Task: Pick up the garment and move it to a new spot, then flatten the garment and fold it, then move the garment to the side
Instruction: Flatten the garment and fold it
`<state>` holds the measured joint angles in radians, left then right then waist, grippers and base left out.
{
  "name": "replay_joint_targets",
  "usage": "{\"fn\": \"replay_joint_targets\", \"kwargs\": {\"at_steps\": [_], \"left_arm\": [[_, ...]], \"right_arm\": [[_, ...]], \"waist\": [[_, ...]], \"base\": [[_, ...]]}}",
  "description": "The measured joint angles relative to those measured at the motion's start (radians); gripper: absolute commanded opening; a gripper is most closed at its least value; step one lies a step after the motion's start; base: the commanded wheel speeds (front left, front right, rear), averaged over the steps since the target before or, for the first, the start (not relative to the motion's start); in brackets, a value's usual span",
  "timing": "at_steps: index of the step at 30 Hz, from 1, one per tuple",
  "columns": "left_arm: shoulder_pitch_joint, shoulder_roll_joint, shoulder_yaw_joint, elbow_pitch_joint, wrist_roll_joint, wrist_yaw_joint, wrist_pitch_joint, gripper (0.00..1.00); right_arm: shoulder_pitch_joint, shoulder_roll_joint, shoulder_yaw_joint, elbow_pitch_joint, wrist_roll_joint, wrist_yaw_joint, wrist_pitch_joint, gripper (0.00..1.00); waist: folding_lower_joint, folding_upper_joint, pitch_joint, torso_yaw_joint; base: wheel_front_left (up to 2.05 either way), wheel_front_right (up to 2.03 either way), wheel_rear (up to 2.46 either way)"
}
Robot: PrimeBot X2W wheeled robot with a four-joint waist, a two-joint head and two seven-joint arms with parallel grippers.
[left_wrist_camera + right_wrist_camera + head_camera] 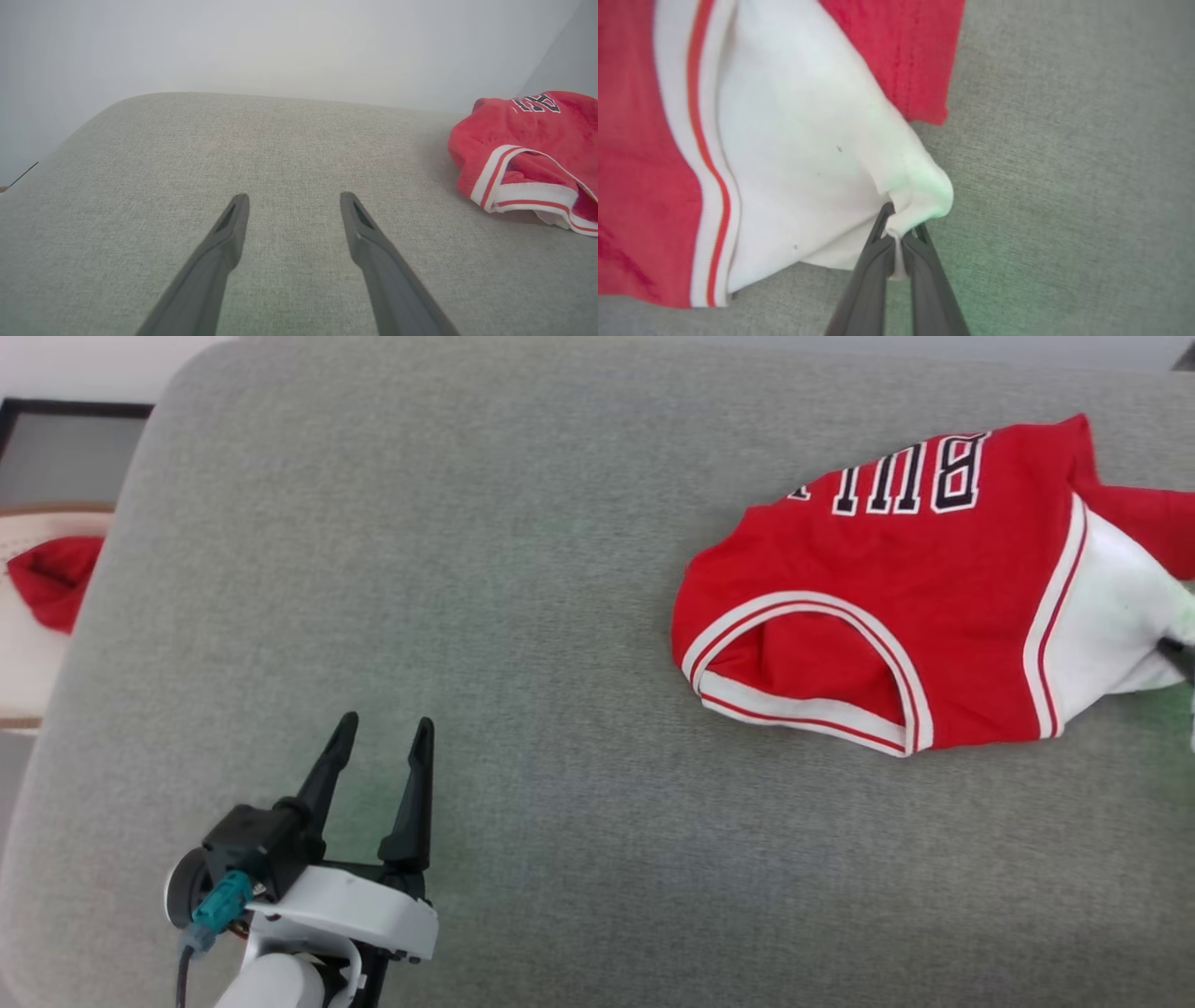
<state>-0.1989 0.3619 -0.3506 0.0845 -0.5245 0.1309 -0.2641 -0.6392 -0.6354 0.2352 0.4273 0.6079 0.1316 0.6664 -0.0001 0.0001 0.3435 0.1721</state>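
clearly soft, light and limp, the one garment (887, 616) lies crumpled on the grey cushion (467, 569) toward 2 o'clock in the head view, and would likely sag from any lifted edge, so a sleeve or hem seems the sensible hold. the right gripper (900, 228) is pinched shut on the tip of a white sleeve (808, 163), while the left gripper (381, 742), at 7 o'clock, stands wide open and empty. counted: one garment, two grippers, one red cloth scrap (56, 579) at 9 o'clock.
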Motion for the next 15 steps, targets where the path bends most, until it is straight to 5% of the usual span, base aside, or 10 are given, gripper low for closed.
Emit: {"fn": "replay_joint_targets", "kwargs": {"at_steps": [15], "left_arm": [[0.0, 0.018, 0.001, -0.009, 0.005, 0.0, 0.002, 1.0]], "right_arm": [[0.162, -0.058, -0.311, 0.01, -0.068, 0.0, -0.034, 0.0]], "waist": [[0.0001, 0.0, -0.003, -0.042]], "base": [[0.0, 0.0, 0.0]]}}
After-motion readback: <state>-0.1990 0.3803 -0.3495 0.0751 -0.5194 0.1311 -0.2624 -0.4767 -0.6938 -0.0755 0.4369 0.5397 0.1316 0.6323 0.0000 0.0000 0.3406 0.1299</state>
